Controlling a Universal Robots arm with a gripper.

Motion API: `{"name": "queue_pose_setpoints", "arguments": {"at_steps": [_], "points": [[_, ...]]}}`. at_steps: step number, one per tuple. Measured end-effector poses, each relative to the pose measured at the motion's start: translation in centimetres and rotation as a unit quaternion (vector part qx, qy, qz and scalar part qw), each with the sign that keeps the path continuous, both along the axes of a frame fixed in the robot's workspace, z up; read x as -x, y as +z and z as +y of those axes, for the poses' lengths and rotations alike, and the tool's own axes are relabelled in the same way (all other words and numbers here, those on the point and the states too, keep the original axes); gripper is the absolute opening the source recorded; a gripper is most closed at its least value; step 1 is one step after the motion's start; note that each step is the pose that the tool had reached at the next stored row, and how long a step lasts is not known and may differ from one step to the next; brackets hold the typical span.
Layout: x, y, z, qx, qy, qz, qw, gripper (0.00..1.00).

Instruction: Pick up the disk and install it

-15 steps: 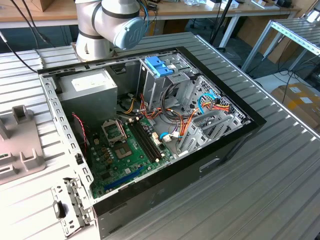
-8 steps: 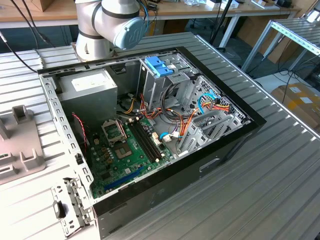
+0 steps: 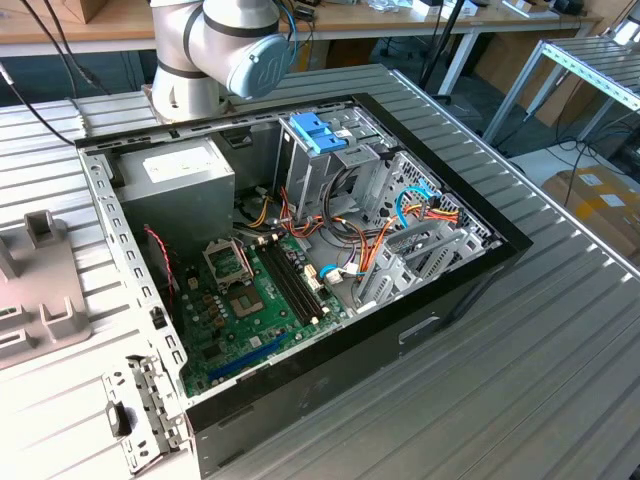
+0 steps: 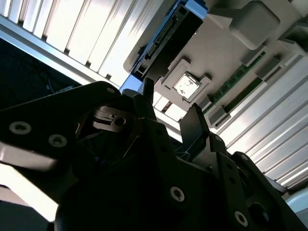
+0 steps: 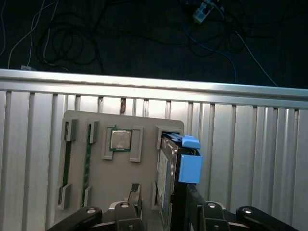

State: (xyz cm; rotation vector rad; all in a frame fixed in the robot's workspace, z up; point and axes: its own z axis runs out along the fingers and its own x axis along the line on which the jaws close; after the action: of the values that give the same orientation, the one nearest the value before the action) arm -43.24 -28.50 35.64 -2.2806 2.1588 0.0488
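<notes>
Silver-grey flat metal disk [image 5: 166, 159], blue plastic tabs [image 5: 189, 163], stands on edge in grey plastic fixture tray [image 3: 45, 320], 9 o'clock in exterior view. Black pincer [image 5: 163, 188] spread, above and to one side of disk. Judged dense, rigid, shock-sensitive: clamp flat faces.

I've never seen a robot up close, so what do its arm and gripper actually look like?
The arm has rounded silver-grey joints, one capped in light blue, with thin cables beside it. The gripper is black: flat linkage plates dotted with silver screw heads, ending in two narrow fingers.
</notes>
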Motion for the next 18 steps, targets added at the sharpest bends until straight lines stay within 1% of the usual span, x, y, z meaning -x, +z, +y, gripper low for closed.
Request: {"name": "queue_pose_setpoints", "arguments": {"at_steps": [2, 3, 7, 12, 13, 15, 16, 17, 18], "points": [[0.0, 0.0, 0.0, 0.0, 0.0, -0.0001, 1.0, 0.51], [0.0, 0.0, 0.0, 0.0, 0.0, -0.0002, 1.0, 0.57], [0.23, -0.04, 0.06, 0.0, 0.0, -0.0003, 1.0, 0.57], [0.35, -0.14, 0.6, -0.0001, -0.001, -0.0003, 1.0, 0.57], [0.35, -0.17, 0.77, -0.0002, -0.001, -0.0003, 1.0, 0.57], [0.36, -0.21, 0.88, -0.0007, -0.001, -0.0005, 1.0, 0.57], [0.38, -0.21, 0.9, -0.0028, -0.001, -0.0002, 1.0, 0.57], [0.41, -0.22, 0.91, -0.0182, -0.001, -0.0003, 0.99983, 0.57], [0.41, -0.21, 0.9, -0.0283, -0.001, -0.0002, 0.9996, 0.57]]}}
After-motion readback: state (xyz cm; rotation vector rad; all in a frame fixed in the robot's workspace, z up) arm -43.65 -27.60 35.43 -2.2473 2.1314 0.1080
